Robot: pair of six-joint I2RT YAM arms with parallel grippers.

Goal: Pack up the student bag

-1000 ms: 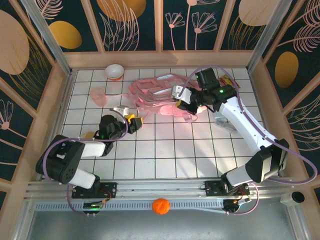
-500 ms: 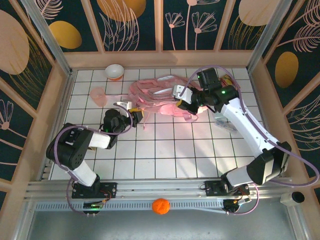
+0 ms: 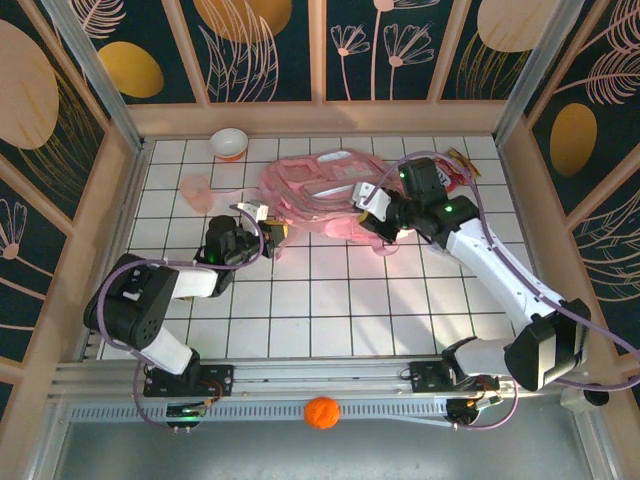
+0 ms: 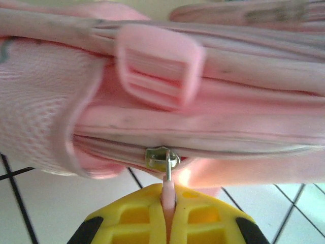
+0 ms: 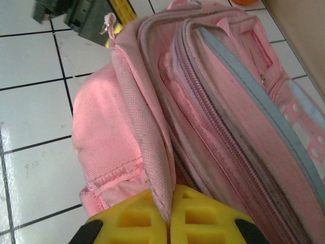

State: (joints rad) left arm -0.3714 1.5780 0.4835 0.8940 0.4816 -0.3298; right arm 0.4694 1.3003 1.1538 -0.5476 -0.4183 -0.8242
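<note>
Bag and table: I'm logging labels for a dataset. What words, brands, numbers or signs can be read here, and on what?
None can be read.
On the bag: no legible word or brand.
On a strap, left wrist view: dark marks, too blurred to read.
On a packet beside the bag, top view: print too small to read.

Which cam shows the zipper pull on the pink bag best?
Left wrist: the zipper pull sits close and centred, its pink tab pinched in the left tool. Top external shows the student bag, pull too small. Right wrist shows it tiny, far corner.
</note>
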